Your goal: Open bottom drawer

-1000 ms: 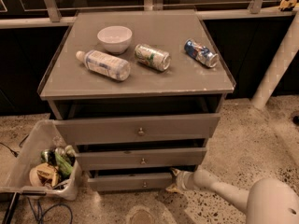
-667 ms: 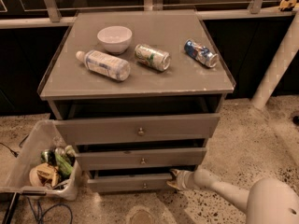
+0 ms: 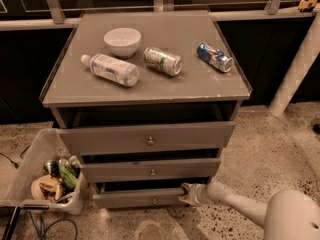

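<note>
Since the bottom drawer (image 3: 135,198) is a slim, stiff grey front on a plain box, it should slide lightly if drawn straight toward the near side. Its small brass knob (image 3: 154,201) at mid-front, or the front's top edge, looks like the best hold. It sits lowest in the grey cabinet (image 3: 150,98), just above the floor. The pincer (image 3: 189,194) is at the drawer's right end; whether it is clenched or released I cannot tell.

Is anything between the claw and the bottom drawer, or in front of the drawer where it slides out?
Nothing visible. The claw is at the right end of the bottom drawer; the bin stands off to its left.
</note>
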Controlling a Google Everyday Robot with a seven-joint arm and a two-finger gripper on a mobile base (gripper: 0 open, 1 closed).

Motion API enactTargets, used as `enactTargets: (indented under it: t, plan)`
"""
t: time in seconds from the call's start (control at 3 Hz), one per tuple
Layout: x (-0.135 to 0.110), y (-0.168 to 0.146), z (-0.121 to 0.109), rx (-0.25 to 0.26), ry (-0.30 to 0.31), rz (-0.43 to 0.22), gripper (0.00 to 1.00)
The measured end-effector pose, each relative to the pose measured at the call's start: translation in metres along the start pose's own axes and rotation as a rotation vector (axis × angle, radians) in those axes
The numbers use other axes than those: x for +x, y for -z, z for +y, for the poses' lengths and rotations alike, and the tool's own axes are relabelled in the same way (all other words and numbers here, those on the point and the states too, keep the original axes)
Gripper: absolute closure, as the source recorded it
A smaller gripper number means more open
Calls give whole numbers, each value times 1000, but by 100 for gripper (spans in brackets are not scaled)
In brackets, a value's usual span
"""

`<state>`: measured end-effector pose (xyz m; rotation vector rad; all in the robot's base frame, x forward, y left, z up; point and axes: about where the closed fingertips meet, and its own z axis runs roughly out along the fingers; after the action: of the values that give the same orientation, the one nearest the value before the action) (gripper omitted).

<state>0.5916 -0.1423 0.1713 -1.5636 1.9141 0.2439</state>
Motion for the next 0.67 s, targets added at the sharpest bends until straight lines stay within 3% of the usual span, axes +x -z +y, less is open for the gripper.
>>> enactTargets:
  t: [0.33, 0.67]
  plan:
    - [15, 5, 24, -3, -14, -18, 100]
    - [12, 9, 23, -3, -14, -18, 100]
